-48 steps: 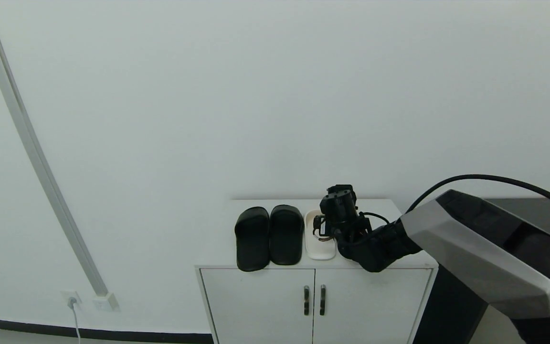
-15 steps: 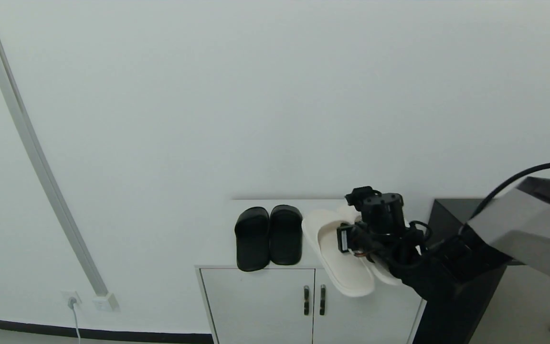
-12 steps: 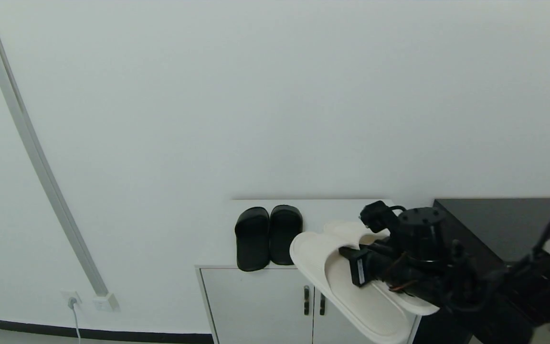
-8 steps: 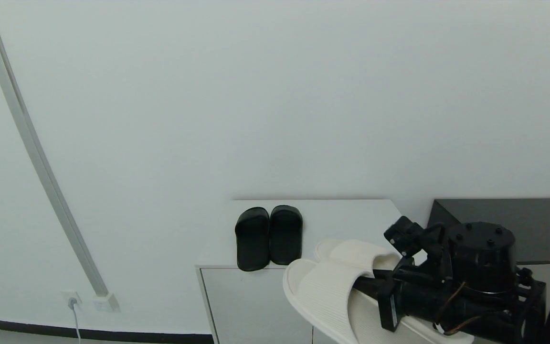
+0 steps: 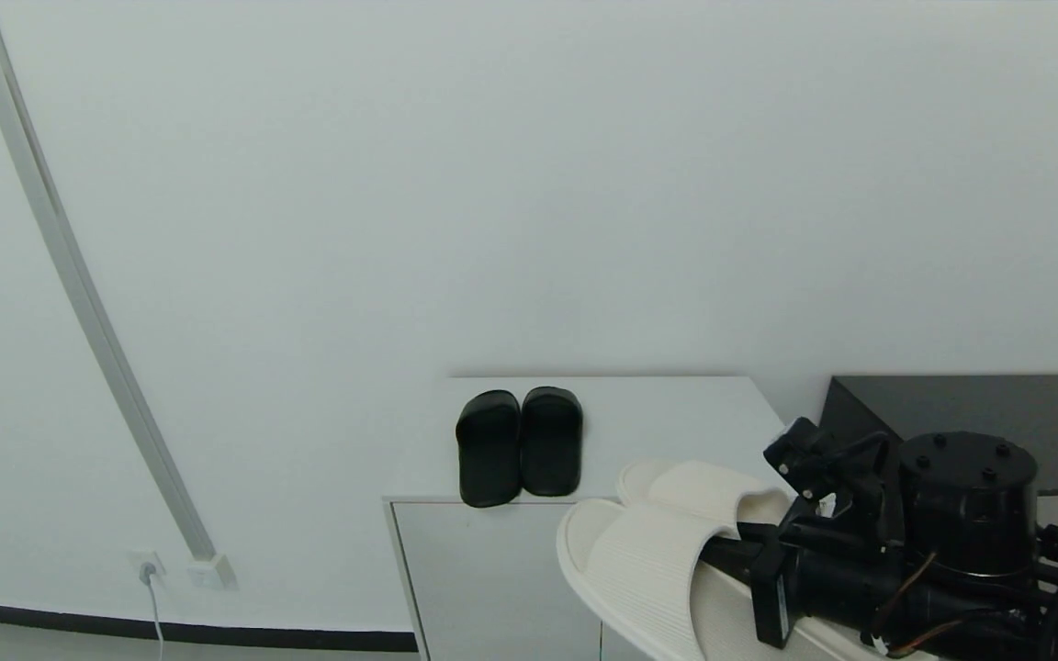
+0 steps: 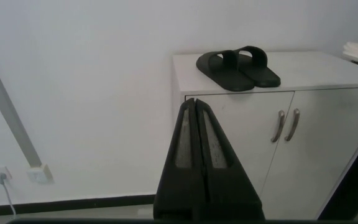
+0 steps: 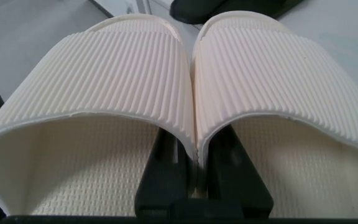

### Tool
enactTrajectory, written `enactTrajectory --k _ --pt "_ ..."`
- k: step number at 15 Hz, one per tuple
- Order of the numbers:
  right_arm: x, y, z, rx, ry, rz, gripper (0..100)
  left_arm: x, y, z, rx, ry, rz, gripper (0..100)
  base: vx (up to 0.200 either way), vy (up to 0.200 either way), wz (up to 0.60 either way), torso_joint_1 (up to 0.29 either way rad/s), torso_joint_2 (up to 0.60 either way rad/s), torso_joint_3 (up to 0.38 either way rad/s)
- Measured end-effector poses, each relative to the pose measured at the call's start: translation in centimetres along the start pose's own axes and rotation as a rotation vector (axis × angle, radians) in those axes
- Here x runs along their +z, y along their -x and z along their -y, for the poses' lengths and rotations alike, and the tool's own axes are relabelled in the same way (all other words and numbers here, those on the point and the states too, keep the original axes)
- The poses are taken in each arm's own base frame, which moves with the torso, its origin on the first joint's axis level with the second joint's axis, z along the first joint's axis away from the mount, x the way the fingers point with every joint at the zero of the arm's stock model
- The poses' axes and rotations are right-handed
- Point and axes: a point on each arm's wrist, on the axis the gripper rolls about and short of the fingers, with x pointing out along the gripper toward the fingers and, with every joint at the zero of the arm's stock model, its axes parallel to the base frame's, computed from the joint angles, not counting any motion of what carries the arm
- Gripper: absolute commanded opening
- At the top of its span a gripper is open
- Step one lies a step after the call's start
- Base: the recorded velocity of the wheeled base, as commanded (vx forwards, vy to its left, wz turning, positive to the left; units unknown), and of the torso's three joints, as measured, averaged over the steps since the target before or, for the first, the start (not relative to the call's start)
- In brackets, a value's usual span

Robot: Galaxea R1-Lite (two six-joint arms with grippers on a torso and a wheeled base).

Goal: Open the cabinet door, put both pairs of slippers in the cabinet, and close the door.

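- While the cabinet [image 5: 492, 588] is shut, it needs opening first; its slim handles [image 6: 281, 126] look stiff, fit for a pull.
- White slippers [image 5: 658, 551] hang before the cabinet front, the right gripper [image 7: 194, 149] clamped on their two inner strap walls; they seem light and soft, likely to sag.
- Black slippers [image 5: 520, 445] lie side by side on the cabinet top; I would pinch their straps likewise.
- Left gripper [image 6: 196, 134], fingers pressed together, holds nothing.

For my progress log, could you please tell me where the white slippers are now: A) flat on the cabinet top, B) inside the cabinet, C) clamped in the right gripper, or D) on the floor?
C: the right gripper is shut on the white slippers, pinching their inner sides together under the straps.
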Motion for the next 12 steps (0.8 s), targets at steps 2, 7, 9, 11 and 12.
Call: enactTrajectory --k 2,7,9,11,12 --pt "-0.1 0.1 -0.01 0.001 0.008 -0.003 0 0.0 0.0 0.0 0.0 0.0 0.0 0 -0.1 0.0 0.0 -0.004 0.0 0.004" --pt "-0.46 0.18 0.04 -0.002 0.027 -0.017 0 -0.02 0.0 -0.01 0.004 -0.002 0.0 0 0.0 0.0 0.0 0.0 0.0 0.0" --pt "-0.51 0.17 0.03 -0.001 0.027 -0.019 0 -0.04 -0.01 -0.01 0.006 -0.003 -0.001 0 0.0 0.0 0.0 0.0 0.0 0.0" --pt "-0.6 0.2 0.04 -0.003 0.027 -0.022 0 -0.04 -0.01 -0.01 0.003 -0.002 -0.001 0 0.0 0.0 0.0 0.0 0.0 0.0" --pt "-0.65 0.21 0.04 -0.003 0.026 -0.024 0 -0.04 -0.01 -0.01 0.003 -0.002 -0.001 0 0.0 0.0 0.0 0.0 0.0 0.0"
